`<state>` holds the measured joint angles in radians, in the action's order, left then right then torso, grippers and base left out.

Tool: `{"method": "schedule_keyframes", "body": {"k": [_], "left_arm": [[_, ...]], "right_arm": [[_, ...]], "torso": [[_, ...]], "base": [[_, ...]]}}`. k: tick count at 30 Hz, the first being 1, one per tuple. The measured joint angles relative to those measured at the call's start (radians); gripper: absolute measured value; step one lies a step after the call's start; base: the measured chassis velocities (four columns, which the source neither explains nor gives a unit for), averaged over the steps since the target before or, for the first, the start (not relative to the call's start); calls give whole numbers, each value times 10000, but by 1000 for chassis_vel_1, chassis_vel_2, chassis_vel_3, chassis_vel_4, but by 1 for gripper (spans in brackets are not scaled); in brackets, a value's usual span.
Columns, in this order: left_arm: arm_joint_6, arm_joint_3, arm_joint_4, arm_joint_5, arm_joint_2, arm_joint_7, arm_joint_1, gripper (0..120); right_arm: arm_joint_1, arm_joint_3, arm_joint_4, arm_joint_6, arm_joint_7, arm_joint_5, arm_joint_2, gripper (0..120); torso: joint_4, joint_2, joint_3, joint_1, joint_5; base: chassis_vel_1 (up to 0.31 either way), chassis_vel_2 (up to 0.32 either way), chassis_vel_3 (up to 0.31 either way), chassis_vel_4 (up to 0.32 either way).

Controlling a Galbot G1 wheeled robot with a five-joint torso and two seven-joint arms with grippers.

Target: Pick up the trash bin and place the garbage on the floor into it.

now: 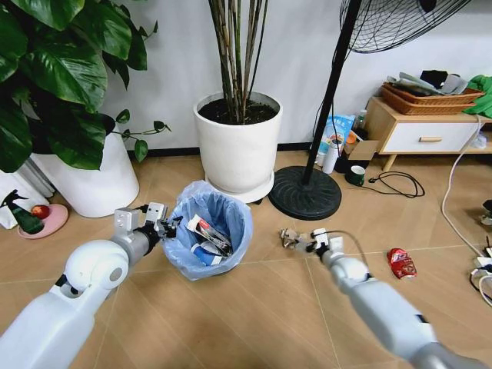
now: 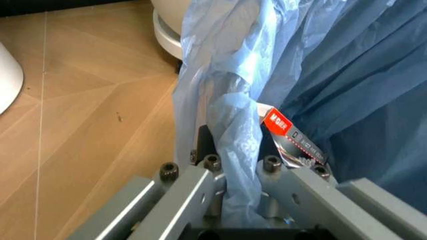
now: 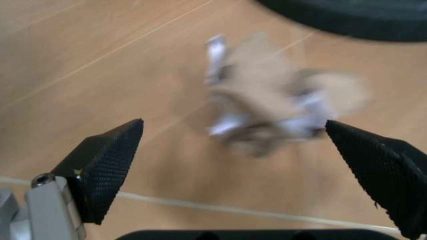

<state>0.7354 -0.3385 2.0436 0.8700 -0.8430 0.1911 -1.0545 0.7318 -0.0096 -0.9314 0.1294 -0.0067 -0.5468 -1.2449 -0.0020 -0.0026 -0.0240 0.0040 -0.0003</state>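
The trash bin (image 1: 184,257), lined with a crinkly light-blue bag, stands on the floor (image 1: 254,307) left of centre. Several wrappers lie inside it. My left gripper (image 1: 164,225) is shut on its near-left rim, and the left wrist view shows the jaws clamped on the bin's bag and rim (image 2: 233,165) beside a red-white wrapper (image 2: 291,138). A silver wrapper (image 1: 290,237) lies on the floor right of the bin. My right gripper (image 1: 307,241) hovers open just right of it. The silver wrapper (image 3: 267,112) lies ahead of the spread pads (image 3: 107,167). A crushed red can (image 1: 401,263) lies farther right.
A large white plant pot (image 1: 238,146) stands behind the bin and another white pot (image 1: 88,181) at the left. A black fan base (image 1: 305,194) is close behind the wrapper. A mug (image 1: 357,175), cables (image 1: 400,183) and a wooden cabinet (image 1: 423,131) are at the back right.
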Motion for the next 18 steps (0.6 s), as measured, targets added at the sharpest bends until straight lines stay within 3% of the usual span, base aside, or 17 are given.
{"method": "schedule_keyframes", "body": {"k": [7,18], "left_arm": [[0,20,66,6,25,7,-25,0],[0,89,35,3,-39,-4,-14,0]], "right_arm": [[-634,516,1716,-363,99,891,-1047,100],[-871,737,2130,-317,400,1129,-1240,96]], "torso": [[0,1,0,0,-6],[-3,1,1,0,-5]], "base": [[0,0,0,0],[0,0,0,0]]}}
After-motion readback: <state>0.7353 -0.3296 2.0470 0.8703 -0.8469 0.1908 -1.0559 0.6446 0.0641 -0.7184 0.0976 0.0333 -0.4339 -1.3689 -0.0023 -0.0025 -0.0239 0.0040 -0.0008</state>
